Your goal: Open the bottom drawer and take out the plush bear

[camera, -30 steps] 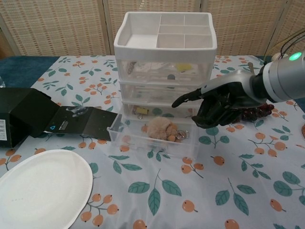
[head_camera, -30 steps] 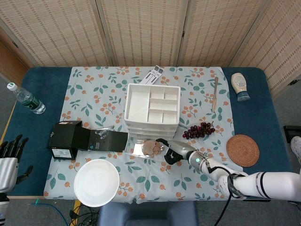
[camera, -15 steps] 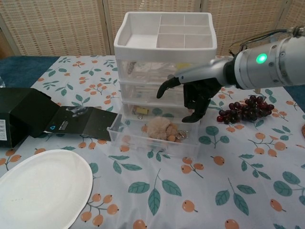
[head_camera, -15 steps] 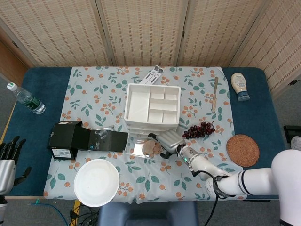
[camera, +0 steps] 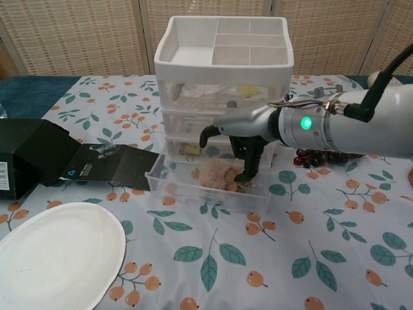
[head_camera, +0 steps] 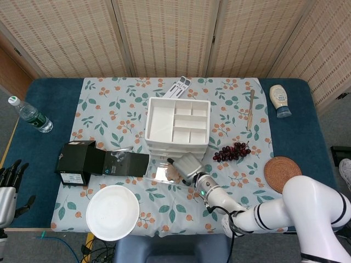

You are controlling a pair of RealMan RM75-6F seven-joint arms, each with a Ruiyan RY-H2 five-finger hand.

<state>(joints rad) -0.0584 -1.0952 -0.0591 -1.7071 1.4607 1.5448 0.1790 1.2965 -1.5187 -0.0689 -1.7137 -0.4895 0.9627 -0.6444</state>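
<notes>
Clear plastic bottom drawer (camera: 206,190) stands open; our right hand (camera: 240,145) reaches in, fingers spread over the plush bear (camera: 216,173), not yet gripping. Lifting remains.

Plush bear (camera: 216,173) in open bottom drawer (camera: 208,191); plate (camera: 53,255) front-left, grapes (head_camera: 232,151) right

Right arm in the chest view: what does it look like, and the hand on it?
The right arm is a smooth grey-white cylinder with a glowing green light near the wrist and thin black cables along its top. The right hand has a silver-grey back and black fingers. In the head view, the left hand is silver with black fingers too.
</notes>
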